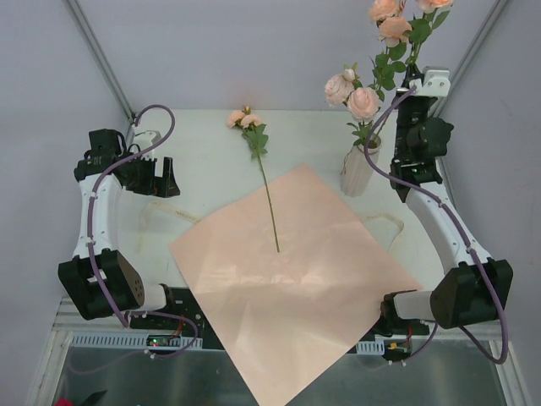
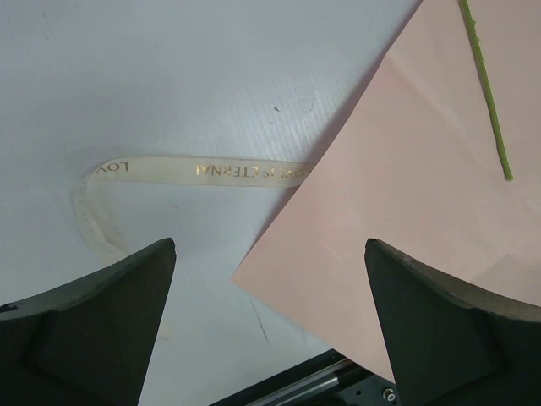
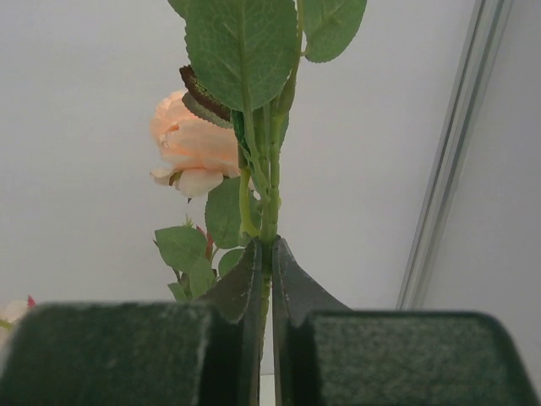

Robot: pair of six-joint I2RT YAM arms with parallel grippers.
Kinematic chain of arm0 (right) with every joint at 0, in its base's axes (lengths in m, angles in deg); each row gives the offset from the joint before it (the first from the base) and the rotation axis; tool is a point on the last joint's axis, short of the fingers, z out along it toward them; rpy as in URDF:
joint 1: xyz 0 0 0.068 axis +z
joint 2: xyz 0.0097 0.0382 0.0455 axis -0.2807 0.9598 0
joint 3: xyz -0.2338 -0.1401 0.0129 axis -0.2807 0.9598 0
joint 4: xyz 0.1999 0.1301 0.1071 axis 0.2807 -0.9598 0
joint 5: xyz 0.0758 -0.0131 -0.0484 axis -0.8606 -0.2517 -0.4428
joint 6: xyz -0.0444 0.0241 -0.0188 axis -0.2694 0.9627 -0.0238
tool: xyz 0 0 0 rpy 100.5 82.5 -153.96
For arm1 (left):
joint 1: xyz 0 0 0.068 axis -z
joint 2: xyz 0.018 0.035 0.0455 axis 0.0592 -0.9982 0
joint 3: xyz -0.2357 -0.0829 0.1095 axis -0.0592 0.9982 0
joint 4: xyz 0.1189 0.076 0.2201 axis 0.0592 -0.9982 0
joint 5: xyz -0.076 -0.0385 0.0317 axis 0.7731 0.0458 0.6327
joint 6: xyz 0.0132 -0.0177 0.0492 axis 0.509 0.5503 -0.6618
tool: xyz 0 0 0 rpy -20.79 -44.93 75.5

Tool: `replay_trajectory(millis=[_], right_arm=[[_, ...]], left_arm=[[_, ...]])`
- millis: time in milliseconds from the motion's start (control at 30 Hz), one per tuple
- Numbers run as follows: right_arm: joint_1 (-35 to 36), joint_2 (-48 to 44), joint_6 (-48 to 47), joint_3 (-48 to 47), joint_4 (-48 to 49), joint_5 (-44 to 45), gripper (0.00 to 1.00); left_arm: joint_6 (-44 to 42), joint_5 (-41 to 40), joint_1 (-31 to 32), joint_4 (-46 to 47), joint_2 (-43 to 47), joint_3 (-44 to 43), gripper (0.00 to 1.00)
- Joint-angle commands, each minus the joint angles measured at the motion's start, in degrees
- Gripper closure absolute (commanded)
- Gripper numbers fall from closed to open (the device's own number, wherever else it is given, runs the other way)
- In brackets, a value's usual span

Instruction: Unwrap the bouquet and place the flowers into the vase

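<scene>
The right gripper (image 3: 266,254), jaws pinched tight on a leafy rose stem (image 3: 269,203), holds it upright in the air near the white ribbed vase (image 1: 357,173). The vase stands on the table (image 1: 203,135) just beside the far right edge of the pink paper sheet (image 1: 296,279) and already holds roses (image 1: 363,103). A single rose (image 1: 247,120) lies flat, bloom on the bare table and stem end on the sheet, while the left gripper (image 2: 270,245), jaws spread wide and holding nothing, hovers over the sheet's left corner and a cream ribbon (image 2: 211,169) with gold lettering.
</scene>
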Motion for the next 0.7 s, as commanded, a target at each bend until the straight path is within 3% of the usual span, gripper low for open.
replay_trajectory(millis=[0, 267, 333, 367, 467, 567, 667], right_arm=[[-0.54, 1.68, 2.32, -0.39, 7.94, 0.79, 0.99], [-0.54, 2.83, 4.77, 4.70, 8.99, 1.23, 0.99], [0.15, 0.99, 5.57, 6.80, 9.00, 0.79, 0.91], [0.42, 0.28, 5.57, 8.73, 8.91, 0.53, 0.76], [2.35, -2.88, 4.87, 12.34, 8.64, 1.22, 0.63], [4.99, -6.74, 3.29, 14.98, 8.56, 1.84, 0.53], [8.68, -10.26, 0.84, 17.27, 7.86, 2.89, 0.51]], left_arm=[[-0.87, 0.54, -0.10, -0.54, -0.07, -2.37, 0.06], [-1.58, 0.01, -0.19, -0.72, 0.81, -2.02, 0.05], [-1.75, 0.09, -0.19, -0.80, 1.16, -1.84, 0.05], [-1.75, 0.09, -0.10, -0.81, 1.25, -1.84, 0.06], [-1.75, 0.45, -0.19, -0.80, 1.34, -1.84, 0.05], [-1.49, 0.88, -0.19, -0.72, 1.78, -1.58, 0.05], [-1.58, 1.24, -0.10, -0.72, 2.30, -0.88, 0.05]])
